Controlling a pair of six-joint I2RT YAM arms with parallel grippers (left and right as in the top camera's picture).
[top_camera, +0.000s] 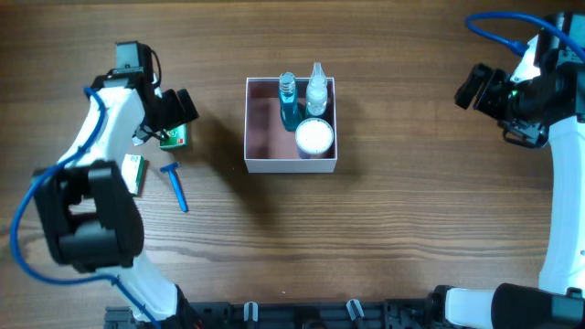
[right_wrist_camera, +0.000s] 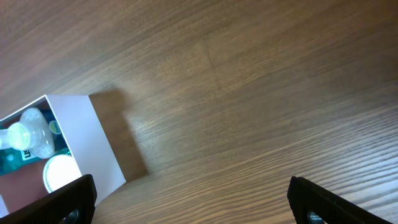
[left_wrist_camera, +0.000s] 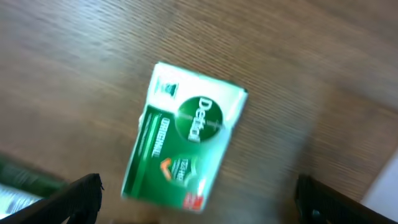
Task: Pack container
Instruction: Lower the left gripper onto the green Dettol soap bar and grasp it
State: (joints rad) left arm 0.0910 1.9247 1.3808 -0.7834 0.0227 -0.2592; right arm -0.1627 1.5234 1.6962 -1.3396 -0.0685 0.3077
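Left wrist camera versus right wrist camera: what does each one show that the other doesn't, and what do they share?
Left wrist only: a green box lying flat under the open left gripper. Right wrist only: a corner of the container, holding a clear bottle, a teal bottle and a white jar, ahead of the open right gripper. Both: the wooden table, and a gripper that holds nothing.

The brown wood-grain table (top_camera: 393,228) carries 4 items directly on its surface. A square white-walled container (top_camera: 291,165) with a dusty-pink inside sits near the centre. Well to its left lie a small green-and-white Dettol box (top_camera: 174,138), a second green-and-white box (top_camera: 134,173), and 1 blue plastic razor (top_camera: 175,185) just beside that second box.
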